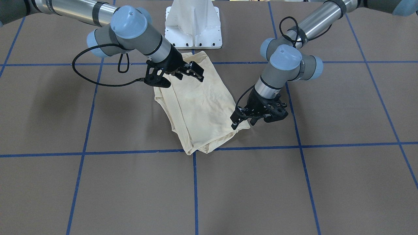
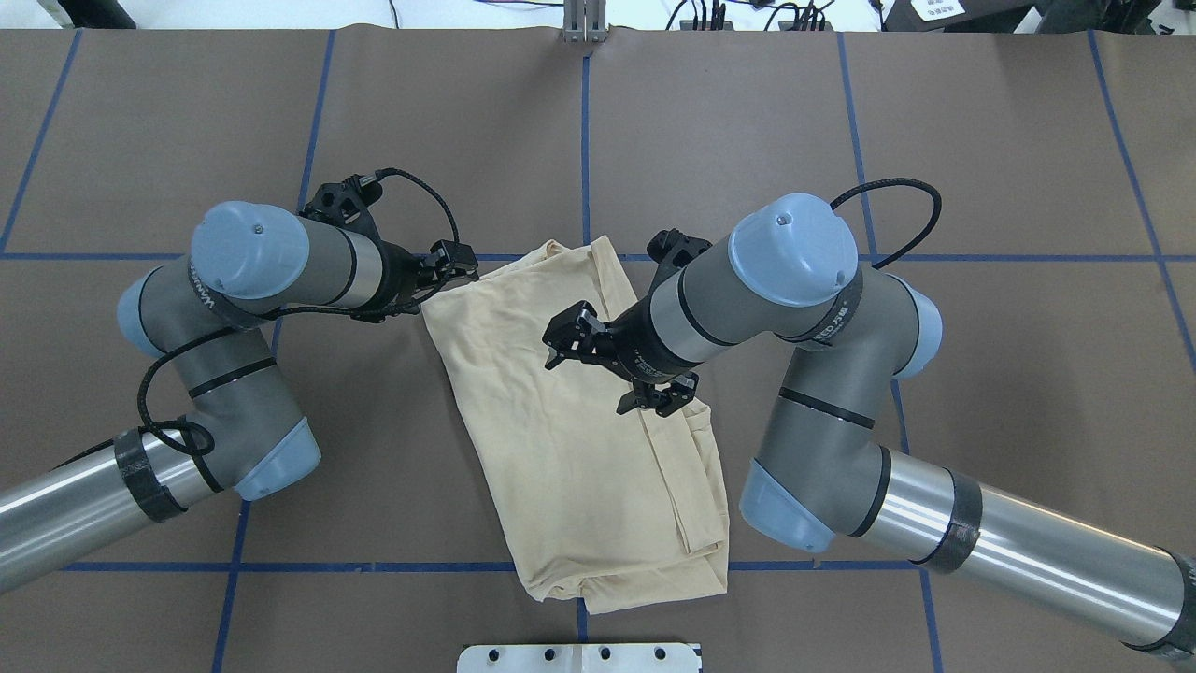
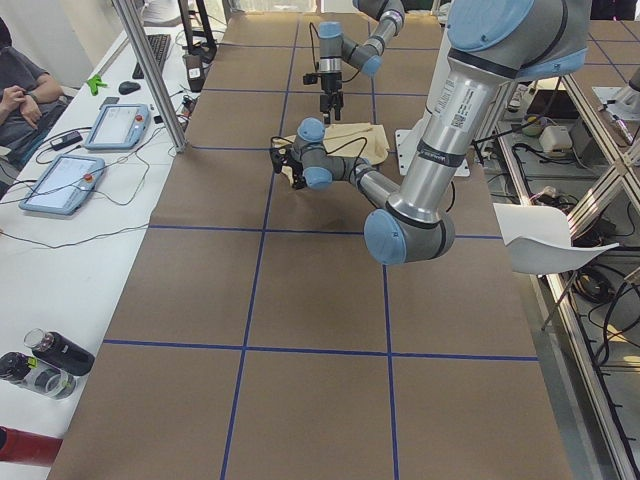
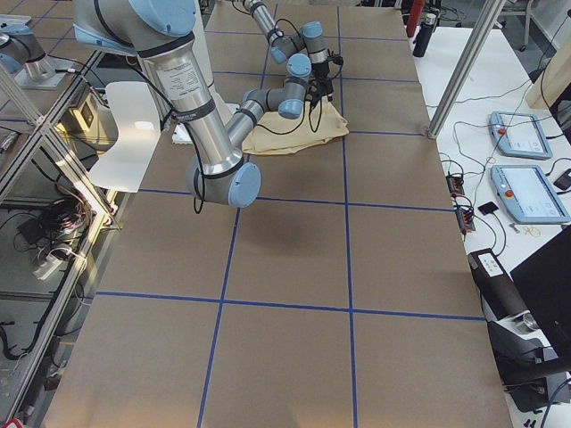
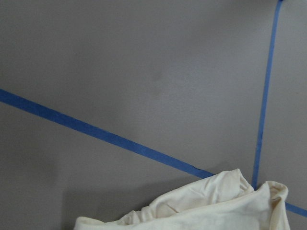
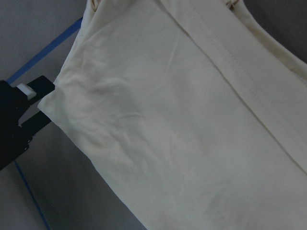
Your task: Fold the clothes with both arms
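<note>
**Both claws open at a folded cream shirt**

Nearest the robot, the white pedestal base point(image 2: 579, 657) is being cut off by the bottom of the overhead view. Just beyond it, the shirt point(image 2: 570, 449) is lying folded into a slanted oblong in the middle of the counter point(image 2: 981, 140) and showing only plain cream cloth. Its layers are stacking up along the right edge, and the right arm point(image 2: 822, 374) is hiding part of that side from above. The right claw point(image 2: 558, 344) is hovering over the shirt's middle, its fingers standing well apart and gripping nothing. Farther out, the left claw point(image 2: 455, 266) is sitting at the shirt's far left corner. Its fingers are parted in the front-facing view, and the corner is lying flat at their tips; whether cloth is touching them is hard to make out. The left wrist view is catching only a rumpled edge of the shirt at its bottom border.

The counter is wearing a brown covering crossed by a grid of blue tape lines point(image 2: 586, 140). Beyond its far side, in the left side view, a white worktop point(image 3: 60, 260) is carrying two tablets point(image 3: 118, 125) and some bottles point(image 3: 58, 352). A seated person point(image 3: 20, 90) is being cropped by the frame.
</note>
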Available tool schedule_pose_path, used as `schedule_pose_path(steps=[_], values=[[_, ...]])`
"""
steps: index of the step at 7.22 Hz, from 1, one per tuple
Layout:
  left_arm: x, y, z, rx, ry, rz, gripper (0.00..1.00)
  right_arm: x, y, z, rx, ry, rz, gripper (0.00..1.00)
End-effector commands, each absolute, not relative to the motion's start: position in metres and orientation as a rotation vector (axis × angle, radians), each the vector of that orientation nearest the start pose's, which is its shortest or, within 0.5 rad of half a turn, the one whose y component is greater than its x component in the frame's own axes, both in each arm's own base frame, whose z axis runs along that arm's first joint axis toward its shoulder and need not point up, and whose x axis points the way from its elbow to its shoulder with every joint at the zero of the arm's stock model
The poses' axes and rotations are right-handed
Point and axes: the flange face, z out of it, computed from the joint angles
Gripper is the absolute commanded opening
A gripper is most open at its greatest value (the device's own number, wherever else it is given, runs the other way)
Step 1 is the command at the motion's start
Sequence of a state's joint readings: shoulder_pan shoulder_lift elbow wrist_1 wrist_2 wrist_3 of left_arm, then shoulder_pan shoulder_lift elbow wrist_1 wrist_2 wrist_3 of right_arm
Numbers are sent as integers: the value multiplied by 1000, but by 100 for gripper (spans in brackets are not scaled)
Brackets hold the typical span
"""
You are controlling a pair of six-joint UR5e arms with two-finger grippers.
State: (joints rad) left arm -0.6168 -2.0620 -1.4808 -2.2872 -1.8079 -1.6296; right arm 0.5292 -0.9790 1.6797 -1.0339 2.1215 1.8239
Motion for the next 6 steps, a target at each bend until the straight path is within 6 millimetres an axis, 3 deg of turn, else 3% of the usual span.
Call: schedule_pose_path(steps=[1, 5, 6], values=[[503, -490, 337, 104, 1137, -470, 87, -519, -400, 198, -306, -1256, 334, 100], [507, -489, 345, 101, 1121, -462, 87, -519, -400, 198, -306, -1256, 334, 100], [507, -489, 343, 100, 1124, -464, 81, -518, -401, 198, -306, -1255, 336, 100]])
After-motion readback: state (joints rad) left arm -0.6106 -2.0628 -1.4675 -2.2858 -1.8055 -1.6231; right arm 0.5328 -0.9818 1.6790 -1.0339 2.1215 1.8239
